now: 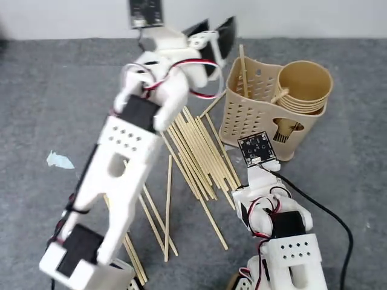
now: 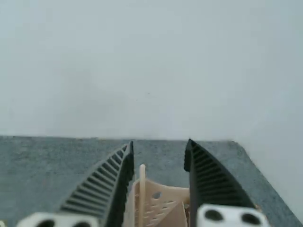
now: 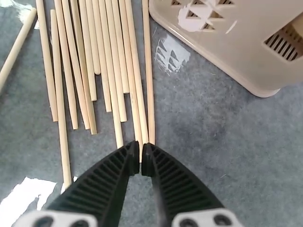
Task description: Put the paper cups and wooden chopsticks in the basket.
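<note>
One beige, perforated basket (image 1: 251,115) stands on the grey bench (image 1: 48,96). It holds one nested stack of tan paper cups (image 1: 305,84) and one upright chopstick (image 1: 242,66). About a dozen pale wooden chopsticks (image 1: 199,151) lie bundled just beside the basket, with several more scattered apart. My left end effector (image 1: 213,36) hangs partly open and empty by the basket. My right end effector (image 3: 140,151) is all but closed, its tips at two stick ends.

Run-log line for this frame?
left gripper open by basket | one chopstick upright in it | cups inside | right gripper shut at loose chopsticks
</note>
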You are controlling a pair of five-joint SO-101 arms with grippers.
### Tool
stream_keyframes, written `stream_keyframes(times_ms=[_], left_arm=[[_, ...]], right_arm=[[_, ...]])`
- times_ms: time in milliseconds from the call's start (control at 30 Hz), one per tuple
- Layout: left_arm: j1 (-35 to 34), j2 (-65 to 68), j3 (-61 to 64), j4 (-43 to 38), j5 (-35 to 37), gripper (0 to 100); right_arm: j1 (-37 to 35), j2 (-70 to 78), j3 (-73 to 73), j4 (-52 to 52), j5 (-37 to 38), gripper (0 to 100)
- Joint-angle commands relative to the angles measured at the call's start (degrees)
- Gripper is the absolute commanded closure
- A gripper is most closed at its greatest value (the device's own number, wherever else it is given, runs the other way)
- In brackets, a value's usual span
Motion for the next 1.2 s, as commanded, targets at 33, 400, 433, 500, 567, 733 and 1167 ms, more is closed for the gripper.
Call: stream_keyframes(times_ms=[33, 400, 433, 500, 567, 733, 1167], left_arm=[[-5.2, -7.6, -1.8, 13.3, 0.5, 83], [-20.5, -7.1, -1.6, 47.9, -2.5, 83], [-21.8, -6.1, -1.6, 50.8, -3.5, 83], [-24.6, -3.4, -1.6, 56.1, -5.0, 83], [-27.5, -0.1, -1.5, 58.8, -5.9, 83], [-34.8, 7.7, 3.6, 58.1, -10.8, 83], [-39.9, 11.6, 25.9, 46.9, -19.3, 88]], right_arm=[[0.0, -1.2, -0.3, -1.2, 0.0, 96.6], [0.0, -1.2, -0.3, -1.2, 0.0, 96.6], [0.0, -1.2, -0.3, -1.2, 0.0, 96.6], [0.0, -1.2, -0.3, -1.2, 0.0, 96.6], [0.0, -1.2, -0.3, -1.2, 0.0, 96.6], [0.0, -1.2, -0.3, -1.2, 0.1, 96.6], [-0.1, -1.2, -0.3, -1.2, 0.1, 96.6]])
